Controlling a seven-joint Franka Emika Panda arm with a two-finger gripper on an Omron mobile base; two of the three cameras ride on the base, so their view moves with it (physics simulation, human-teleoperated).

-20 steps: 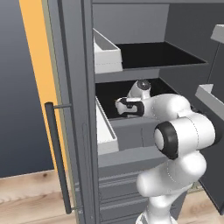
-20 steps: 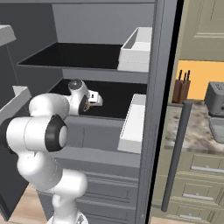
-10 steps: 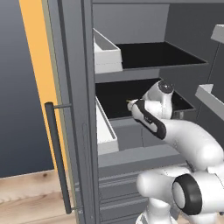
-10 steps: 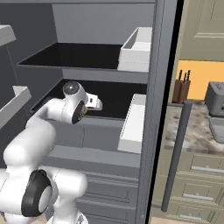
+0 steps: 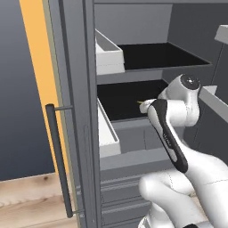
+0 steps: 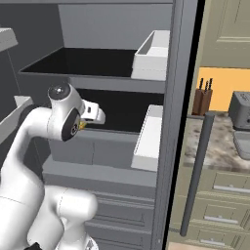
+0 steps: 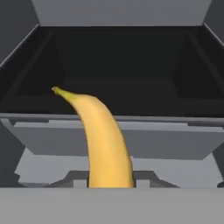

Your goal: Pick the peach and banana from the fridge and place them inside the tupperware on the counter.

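Observation:
The yellow banana (image 7: 105, 144) is clamped in my gripper (image 7: 111, 181), which is shut on its thick end; the stem tip points up and away. Behind it lies the fridge's (image 5: 75, 89) dark middle shelf (image 7: 118, 83), bare. In the left base view my gripper (image 5: 149, 107) hangs at that shelf's front edge with the banana (image 5: 142, 103) tip showing. From the right side the banana (image 6: 83, 125) peeks out under the hand. The peach is out of view. The grey tupperware (image 6: 242, 144) sits on the counter (image 6: 215, 146) at the far right edge.
White door bins (image 5: 107, 58) (image 5: 107, 131) flank the shelves on the open door, whose long dark handle (image 5: 60, 160) stands in front. On the counter stand a toaster (image 6: 241, 107) and a knife block (image 6: 201, 97). Drawers (image 6: 117, 210) sit below the shelf.
The arm has swung its elbow out to the side and down, while the hand with the banana has drawn back to the middle shelf's front edge. The grip has not changed.

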